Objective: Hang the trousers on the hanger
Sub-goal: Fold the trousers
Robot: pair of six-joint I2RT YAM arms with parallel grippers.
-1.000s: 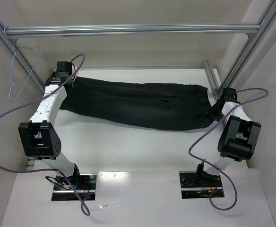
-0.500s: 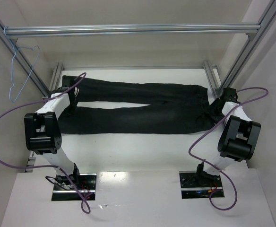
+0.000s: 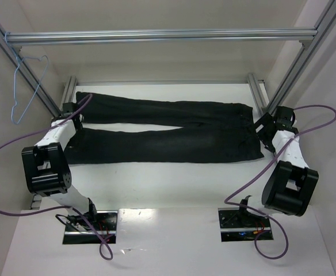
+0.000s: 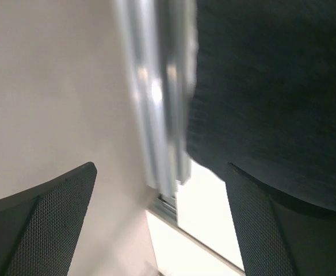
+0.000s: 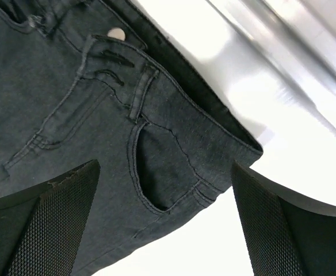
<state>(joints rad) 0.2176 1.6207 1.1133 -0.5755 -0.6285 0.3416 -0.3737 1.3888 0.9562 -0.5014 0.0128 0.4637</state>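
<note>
Progress check: honestly I'd say I'm barely past the setup stage. The plain black soft-fabric long trousers (image 3: 168,132) are lying flat and spread out on the white table (image 3: 168,184), both legs straight. The cuffs point toward my left gripper (image 4: 161,172) and the waistband sits right under my right gripper (image 5: 165,167).

Both grippers are wide apart with nothing pinched in them. On the right wrist camera the pocket, belt loop and button sit below my spread fingers, close but not grabbed. On the left, the cloth's hem is just beside one finger, and a silver aluminium frame rail (image 4: 156,98) runs past the gap.

The thin light-blue wire hanger (image 3: 25,92) hangs by its hook on the frame, up and well away from my left gripper. Nothing is draped on it.

So what's done, as I see it: the trousers are flattened. What's left is everything that counts. I need to get the hanger, get the cloth over its bar and balance it.
</note>
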